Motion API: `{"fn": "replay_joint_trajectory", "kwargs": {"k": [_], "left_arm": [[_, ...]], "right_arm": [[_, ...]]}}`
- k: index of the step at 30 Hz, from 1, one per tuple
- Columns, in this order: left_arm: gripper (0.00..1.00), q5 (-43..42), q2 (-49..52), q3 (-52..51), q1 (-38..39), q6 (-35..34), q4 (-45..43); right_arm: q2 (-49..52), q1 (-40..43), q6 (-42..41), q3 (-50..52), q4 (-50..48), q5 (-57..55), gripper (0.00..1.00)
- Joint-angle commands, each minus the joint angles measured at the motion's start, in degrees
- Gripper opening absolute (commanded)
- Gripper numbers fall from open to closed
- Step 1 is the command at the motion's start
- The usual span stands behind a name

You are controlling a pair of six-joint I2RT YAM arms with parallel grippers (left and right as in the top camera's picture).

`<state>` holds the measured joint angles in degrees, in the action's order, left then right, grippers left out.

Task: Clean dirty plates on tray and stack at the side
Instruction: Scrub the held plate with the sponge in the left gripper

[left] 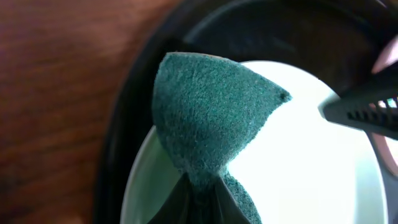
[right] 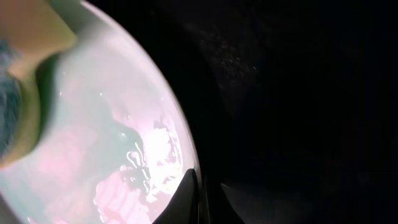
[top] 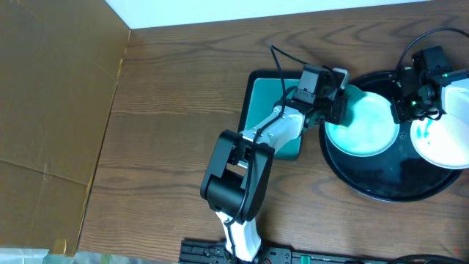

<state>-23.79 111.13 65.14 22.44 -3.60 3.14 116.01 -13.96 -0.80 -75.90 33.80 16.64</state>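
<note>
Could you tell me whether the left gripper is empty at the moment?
No, the left gripper is shut on a green scouring pad over a plate.

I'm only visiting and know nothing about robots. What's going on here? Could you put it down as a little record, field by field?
left pincer: shut on a green scrub pad, over a plate
plate being cleaned: pale green, on the left part of the tray
right pincer: at that plate's right rim; grip unclear
second plate: on the tray's right side, partly out of frame
tray: round, glossy black
teal dish: on the table left of the tray, under the left arm
</note>
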Motion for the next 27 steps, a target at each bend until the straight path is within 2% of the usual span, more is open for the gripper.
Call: {"fn": "replay_joint_trajectory", "kwargs": {"k": [1,14,16,19,23,27], "left_arm": [[0.07,-4.83,0.52,-0.44,0.42,-1.66,3.26],[0.07,-25.07,0.35,-0.42,0.39,-1.66,3.69],[0.07,-25.42,0.31,-0.42,0.39,-1.64,3.72],[0.07,-19.58,0.31,-0.42,0.35,-1.62,4.02],[0.07,-0.61,0.31,-0.44,0.37,-1.60,7.04],[0.07,12.07,0.31,-0.81,0.35,-1.38,9.40]], "right_arm": [[1.33,0.09,0.48,0.59,0.26,-1.84,0.01],[1.33,0.09,0.48,0.59,-0.02,-1.84,0.01],[1.33,0.09,0.48,0.59,-0.02,-1.86,0.01],[1.33,0.09,0.48,0.59,-0.02,-1.86,0.01],[1.33,0.09,0.48,0.59,0.02,-1.84,0.01],[1.33,0.09,0.48,0.59,-0.07,-1.86,0.01]]}}
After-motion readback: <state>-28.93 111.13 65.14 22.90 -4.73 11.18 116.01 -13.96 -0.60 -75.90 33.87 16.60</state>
